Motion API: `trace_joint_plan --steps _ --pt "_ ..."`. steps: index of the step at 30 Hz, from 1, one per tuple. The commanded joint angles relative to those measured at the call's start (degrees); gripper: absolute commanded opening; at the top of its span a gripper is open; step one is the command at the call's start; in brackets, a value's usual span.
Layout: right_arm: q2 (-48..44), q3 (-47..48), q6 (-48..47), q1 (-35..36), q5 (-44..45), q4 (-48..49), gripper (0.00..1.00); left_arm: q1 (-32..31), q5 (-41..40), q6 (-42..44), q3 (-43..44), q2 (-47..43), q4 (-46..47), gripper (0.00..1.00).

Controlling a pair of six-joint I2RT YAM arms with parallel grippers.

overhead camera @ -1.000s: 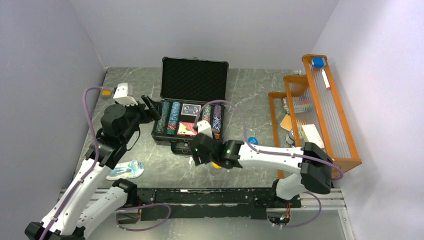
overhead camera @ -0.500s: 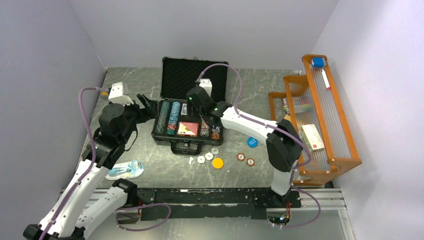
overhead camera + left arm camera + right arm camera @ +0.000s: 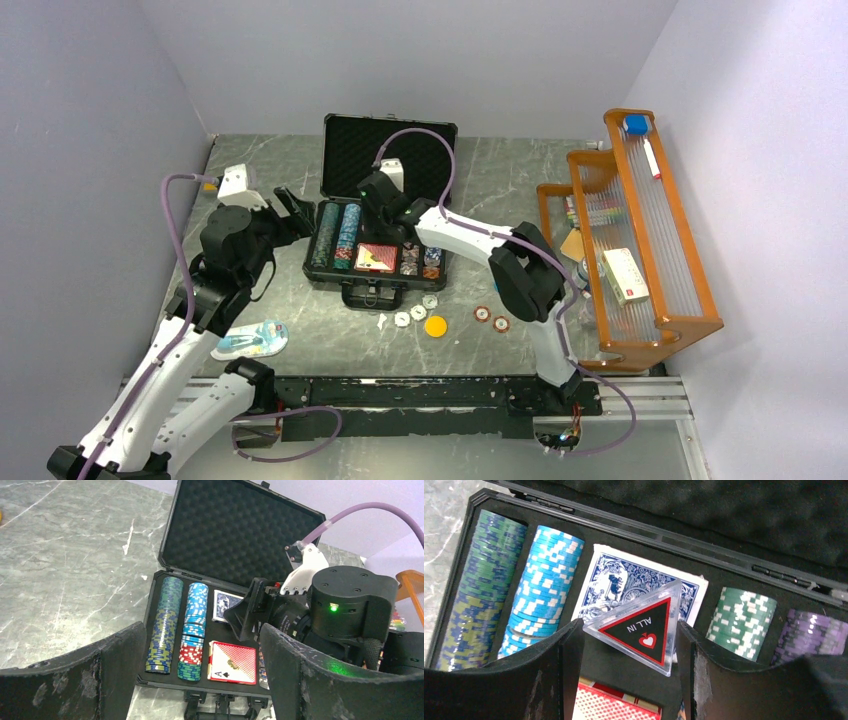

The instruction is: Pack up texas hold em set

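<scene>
The black case lies open, its foam lid upright. Rows of striped chips, a red deck and a blue deck sit in it. My right gripper hovers over the blue deck, shut on a clear triangular "ALL IN" marker. At the case's left edge my left gripper is open and holds nothing. White discs, a yellow disc and two red chips lie on the table in front of the case.
An orange wooden rack fills the right side. A blue-white blister pack lies at the front left. The case's handle points toward the arm bases. Walls close in left, right and behind.
My right arm has swung from the table in front of the case up over the case, then a little left, above the blue deck. The left arm has barely moved.
</scene>
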Motion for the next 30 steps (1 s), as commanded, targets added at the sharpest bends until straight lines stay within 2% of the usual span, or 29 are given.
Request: trace_joint_plan --steps 1,12,17,20,24,30 --pt "2.17 3.23 -6.74 -0.71 -1.11 2.12 0.58 -0.34 -1.46 0.65 0.6 -0.34 -0.18 0.88" --pt "4.19 3.67 -12.94 -1.15 -3.52 2.58 0.64 -0.33 -1.72 0.66 0.82 0.36 -0.41 0.88" --pt "3.85 4.82 -12.77 -1.07 -3.65 0.71 0.78 -0.28 -1.54 0.66 0.89 0.62 -0.5 0.88" --pt "1.27 3.3 -11.93 -1.16 -3.76 1.98 0.83 -0.28 -1.61 0.66 0.87 0.72 -0.44 0.89" --pt "-3.48 1.37 -10.13 -1.48 -3.24 1.65 0.84 -0.33 -1.46 0.57 1.02 0.64 -0.46 0.9" --pt "-17.49 -10.82 -5.76 -2.97 0.02 1.94 0.83 -0.35 -0.42 0.74 0.71 0.2 -0.04 0.9"
